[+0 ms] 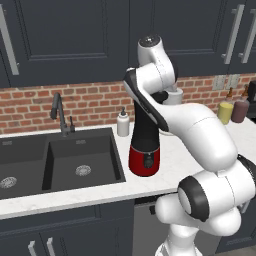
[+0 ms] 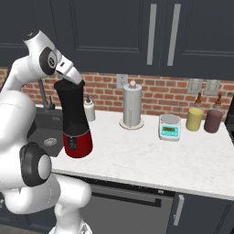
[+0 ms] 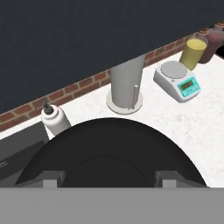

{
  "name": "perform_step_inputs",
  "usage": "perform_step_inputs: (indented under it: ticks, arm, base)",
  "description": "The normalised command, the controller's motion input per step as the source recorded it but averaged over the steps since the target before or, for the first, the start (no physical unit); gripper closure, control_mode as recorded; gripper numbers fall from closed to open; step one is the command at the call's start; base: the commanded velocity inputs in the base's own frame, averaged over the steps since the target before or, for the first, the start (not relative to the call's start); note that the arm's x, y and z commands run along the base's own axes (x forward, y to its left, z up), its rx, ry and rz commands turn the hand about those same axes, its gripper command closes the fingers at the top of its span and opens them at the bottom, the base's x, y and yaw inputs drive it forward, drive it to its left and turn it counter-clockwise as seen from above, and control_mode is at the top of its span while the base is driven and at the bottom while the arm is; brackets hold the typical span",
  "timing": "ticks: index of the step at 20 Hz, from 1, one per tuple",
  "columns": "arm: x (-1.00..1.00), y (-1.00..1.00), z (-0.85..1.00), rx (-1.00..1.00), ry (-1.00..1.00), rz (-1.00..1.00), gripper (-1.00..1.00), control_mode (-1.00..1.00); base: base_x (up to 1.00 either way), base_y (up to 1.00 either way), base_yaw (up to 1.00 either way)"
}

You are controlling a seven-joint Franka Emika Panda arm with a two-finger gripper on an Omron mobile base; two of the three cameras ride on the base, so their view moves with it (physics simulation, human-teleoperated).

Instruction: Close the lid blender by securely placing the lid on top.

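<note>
Both fingers (image 3: 51, 178) just above lid (image 3: 109, 148).

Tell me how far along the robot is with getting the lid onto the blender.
Nearly done, it seems. The black lid sits right under the gripper, and in the right base view the hand is pressed down at the top of the blender jar, which stands on the counter beside the sink. In hand: seating the lid. Whether it is fully seated or still gripped cannot be told. Left: release and lift away.
</note>
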Motion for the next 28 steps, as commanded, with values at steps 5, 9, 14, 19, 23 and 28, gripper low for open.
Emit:
perform_step_inputs:
  ticks: [5,9,14,19,23,28]
  arm:
    - [0.0,0.0,0.0,0.0,0.0,-0.04,-1.0,-1.0]
    - [0.0,0.02,0.0,0.0,0.0,-0.03,-1.0,-1.0]
    - [0.0,0.09,0.01,0.0,0.0,-0.03,-1.0,-1.0]
    - [0.0,0.19,0.1,0.0,0.0,-0.01,-1.0,-1.0]
    - [0.0,0.19,0.08,0.0,0.0,0.0,-1.0,-1.0]
    - [-0.03,0.06,0.07,0.0,0.0,0.0,-1.0,-1.0]
  base:
    - [0.0,0.0,0.0]
    - [0.0,0.0,0.0]
    - [0.0,0.0,0.0]
    - [0.0,0.0,0.0]
    - [0.0,0.0,0.0]
    - [0.0,0.0,0.0]
